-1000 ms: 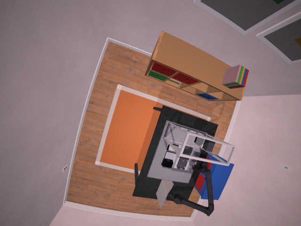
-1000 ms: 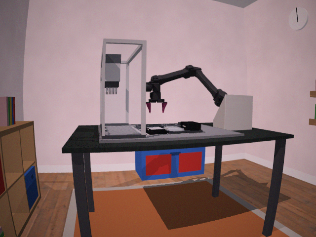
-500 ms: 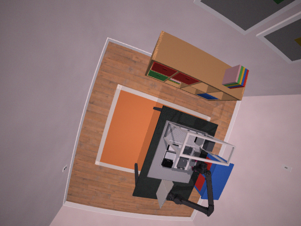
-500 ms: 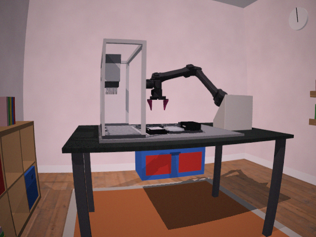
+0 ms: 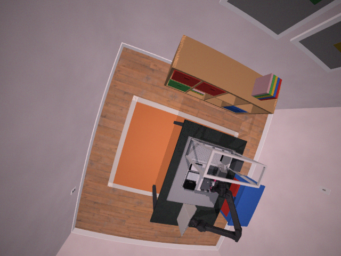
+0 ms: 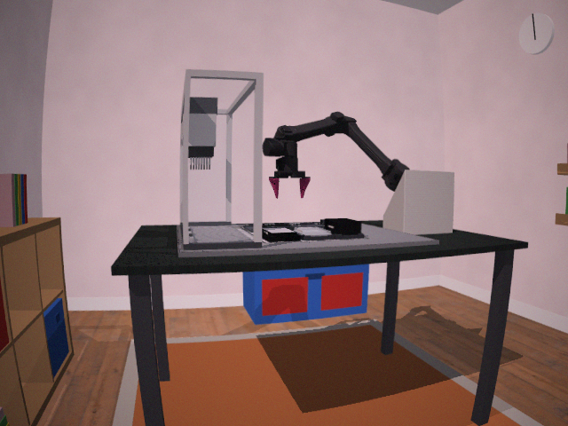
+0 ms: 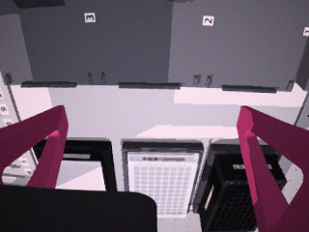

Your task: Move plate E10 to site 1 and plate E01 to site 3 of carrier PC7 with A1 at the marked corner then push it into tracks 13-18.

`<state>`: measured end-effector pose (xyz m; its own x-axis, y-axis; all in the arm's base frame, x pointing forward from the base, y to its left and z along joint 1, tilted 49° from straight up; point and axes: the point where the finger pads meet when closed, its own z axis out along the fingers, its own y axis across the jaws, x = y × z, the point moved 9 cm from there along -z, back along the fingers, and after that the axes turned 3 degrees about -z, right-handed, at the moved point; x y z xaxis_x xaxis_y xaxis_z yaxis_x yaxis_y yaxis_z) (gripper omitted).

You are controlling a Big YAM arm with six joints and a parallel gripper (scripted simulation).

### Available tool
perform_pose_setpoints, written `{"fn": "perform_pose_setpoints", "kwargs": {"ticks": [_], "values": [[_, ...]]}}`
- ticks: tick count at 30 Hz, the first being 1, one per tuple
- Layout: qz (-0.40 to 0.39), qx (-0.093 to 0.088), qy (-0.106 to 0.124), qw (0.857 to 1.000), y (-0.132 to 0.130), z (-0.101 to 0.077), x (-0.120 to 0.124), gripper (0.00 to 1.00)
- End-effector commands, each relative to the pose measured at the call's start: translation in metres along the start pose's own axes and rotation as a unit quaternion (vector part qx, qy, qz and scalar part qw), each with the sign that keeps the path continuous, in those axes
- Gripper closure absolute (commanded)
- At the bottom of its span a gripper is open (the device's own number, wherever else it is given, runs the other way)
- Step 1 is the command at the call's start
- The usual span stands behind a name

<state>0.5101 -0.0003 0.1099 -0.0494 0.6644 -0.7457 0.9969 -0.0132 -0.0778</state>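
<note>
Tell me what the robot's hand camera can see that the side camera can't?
Only the wrist view shows the tiny wells on the white plate and the black block beside it from above. Only the exterior view shows the whole arm, the table legs and the wall clock. Both show the open pink gripper holding nothing.
</note>
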Motion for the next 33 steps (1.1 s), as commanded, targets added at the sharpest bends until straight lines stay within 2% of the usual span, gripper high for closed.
{"fn": "perform_pose_setpoints", "kwargs": {"ticks": [1, 3, 7, 9, 10, 11, 13, 14, 15, 17, 18, 23, 25, 28, 30, 31, 33], "values": [[0.024, -0.031, 0.003, 0.999, 0.016, -0.023, 0.026, 0.0], [0.019, -0.027, 0.002, 0.999, 0.013, -0.02, 0.042, 0.0], [0.024, -0.031, 0.004, 0.999, 0.019, -0.024, 0.067, 0.0], [0.011, -0.019, -0.001, 1.0, 0.007, -0.014, 0.074, 0.0], [0.009, -0.018, -0.001, 1.0, 0.007, -0.015, 0.073, 0.0], [0.026, -0.033, 0.004, 0.999, 0.013, -0.029, 0.059, 0.0], [0.026, -0.033, 0.004, 0.999, 0.013, -0.029, 0.059, 0.0], [0.04, -0.035, 0.006, 0.999, 0.02, -0.029, 0.049, 0.0], [0.02, -0.019, 0.001, 1.0, 0.013, -0.016, 0.057, 0.0], [0.02, -0.019, 0.001, 1.0, 0.013, -0.016, 0.057, 0.0], [0.037, -0.016, 0.002, 0.999, 0.01, -0.007, 0.047, 0.0], [0.012, -0.002, -0.002, 1.0, 0.007, 0.019, 0.06, 0.0], [0.016, -0.007, -0.001, 1.0, 0.012, 0.021, 0.058, 0.0], [0.011, -0.002, -0.002, 1.0, 0.007, 0.033, 0.06, 0.0], [0.011, -0.002, -0.002, 1.0, 0.007, 0.033, 0.06, 0.0], [0.026, -0.016, 0.001, 1.0, 0.022, 0.026, 0.053, 0.0], [0.014, -0.004, -0.002, 1.0, 0.009, 0.039, 0.059, 0.0]]}}
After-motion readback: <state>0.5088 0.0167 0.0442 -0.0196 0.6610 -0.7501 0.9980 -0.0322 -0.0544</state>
